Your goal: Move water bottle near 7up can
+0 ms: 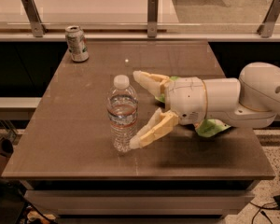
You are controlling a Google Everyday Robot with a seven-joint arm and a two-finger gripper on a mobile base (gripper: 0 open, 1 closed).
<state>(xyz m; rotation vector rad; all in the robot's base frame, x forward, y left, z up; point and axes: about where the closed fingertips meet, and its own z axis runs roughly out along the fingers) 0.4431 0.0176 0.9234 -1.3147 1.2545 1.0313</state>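
The water bottle [122, 114] stands upright near the front middle of the brown table [65, 134]. It is clear and ribbed with a white cap and a thin reddish band. The 7up can [77, 43] stands upright at the table's far left corner, well away from the bottle. My gripper [136, 108] reaches in from the right at bottle height, open, with its two cream fingers spread. The near fingertip [136, 142] is at the bottle's lower right side and the far fingertip [139, 75] is just behind and right of the cap. The bottle sits at the mouth of the fingers.
A flat green snack bag [210, 126] lies on the table under and behind my white arm [252, 97]. A glass railing with metal posts [152, 13] runs along the table's far edge. A small white speck [126, 60] lies on the tabletop.
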